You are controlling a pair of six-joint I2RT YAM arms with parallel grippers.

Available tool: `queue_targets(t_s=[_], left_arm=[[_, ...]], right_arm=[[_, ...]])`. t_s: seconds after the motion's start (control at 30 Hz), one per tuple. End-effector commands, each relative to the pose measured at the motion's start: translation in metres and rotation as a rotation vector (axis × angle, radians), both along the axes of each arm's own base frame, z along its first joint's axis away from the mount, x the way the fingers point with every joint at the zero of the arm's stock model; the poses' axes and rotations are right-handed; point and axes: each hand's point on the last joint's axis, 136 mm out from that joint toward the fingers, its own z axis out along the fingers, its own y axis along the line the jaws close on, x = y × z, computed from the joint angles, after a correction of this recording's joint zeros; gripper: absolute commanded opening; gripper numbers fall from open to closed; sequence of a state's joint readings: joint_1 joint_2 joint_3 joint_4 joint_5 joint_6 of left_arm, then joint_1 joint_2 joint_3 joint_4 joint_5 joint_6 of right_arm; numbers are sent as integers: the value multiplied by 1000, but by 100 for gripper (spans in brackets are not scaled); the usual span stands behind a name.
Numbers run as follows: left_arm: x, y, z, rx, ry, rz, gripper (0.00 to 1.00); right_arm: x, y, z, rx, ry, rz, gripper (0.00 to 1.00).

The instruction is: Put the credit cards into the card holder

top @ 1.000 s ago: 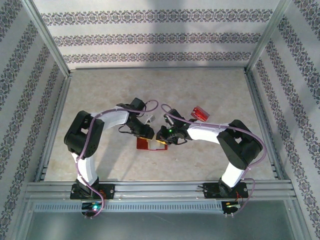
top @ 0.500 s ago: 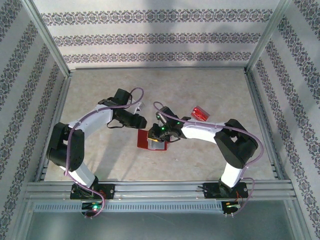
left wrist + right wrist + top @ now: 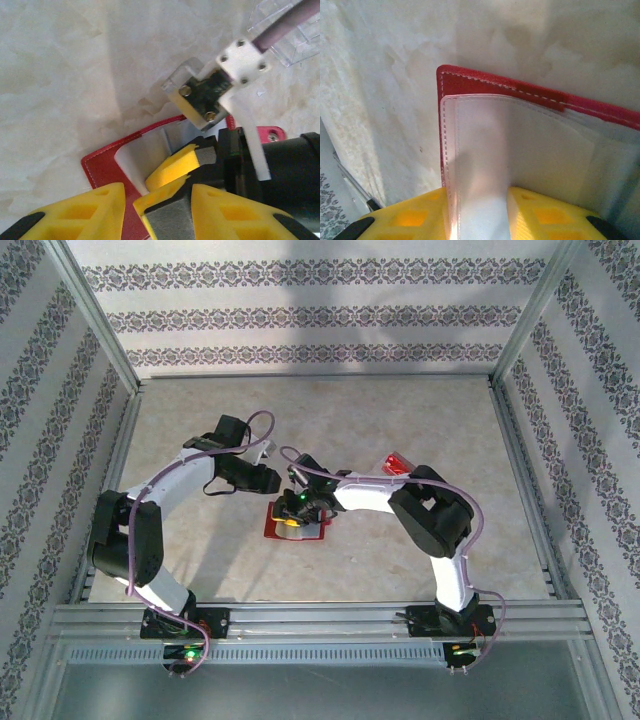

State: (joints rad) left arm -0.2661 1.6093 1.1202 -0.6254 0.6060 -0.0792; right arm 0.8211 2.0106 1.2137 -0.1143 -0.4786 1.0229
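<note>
The red card holder (image 3: pixel 274 531) lies open on the table, its corner (image 3: pixel 102 165) showing in the left wrist view. One greyish inner sleeve (image 3: pixel 485 140) stands up from the red cover (image 3: pixel 470 77) between the fingers of my right gripper (image 3: pixel 477 197), whose jaws stand apart around it. From above, my right gripper (image 3: pixel 294 512) is down on the holder. My left gripper (image 3: pixel 267 480) hovers just left of it, open (image 3: pixel 157 212) with nothing held, looking down on the right gripper's yellow fingers (image 3: pixel 175 165). A small glossy red credit card (image 3: pixel 398 463) lies off to the right.
A clear plastic tray (image 3: pixel 287 27) sits just beyond the holder. The right wrist's camera mount and cable (image 3: pixel 235 65) cross in front of the left gripper. Metal frame rails (image 3: pixel 320 618) and patterned walls bound the table.
Both grippers have shifted left across the table, the right arm stretching out further. The card holder has slid slightly left with them. The left gripper has drawn back from it.
</note>
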Motion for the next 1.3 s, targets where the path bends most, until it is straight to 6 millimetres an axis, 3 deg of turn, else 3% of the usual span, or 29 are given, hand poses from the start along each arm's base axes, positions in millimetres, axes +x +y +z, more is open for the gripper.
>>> queue_targets(t_s=[0.0, 0.23, 0.43, 0.57, 0.73, 0.8, 1.1, 1.27], left_arm=[[-10, 6, -8, 14, 38, -18, 37], [-10, 3, -15, -4, 75, -13, 31], [-13, 0, -21, -26, 101, -3, 26], [-14, -1, -26, -28, 123, 2, 20], [-14, -3, -29, -38, 131, 3, 15], [-18, -11, -28, -65, 145, -13, 11], [-21, -27, -12, -132, 147, -42, 3], [-33, -35, -36, -77, 203, -86, 1]], right_arm=[[-5, 8, 1, 5, 13, 28, 37], [-4, 10, 11, 19, -11, 43, 48], [-2, 7, 35, 47, -62, 45, 53], [1, -11, 45, 41, -77, 9, 48], [2, -21, 51, 36, -104, -2, 44], [3, -33, 45, 15, -82, -19, 34], [7, -47, 44, -15, -100, -37, 12], [8, -73, 27, -119, -86, -57, 5]])
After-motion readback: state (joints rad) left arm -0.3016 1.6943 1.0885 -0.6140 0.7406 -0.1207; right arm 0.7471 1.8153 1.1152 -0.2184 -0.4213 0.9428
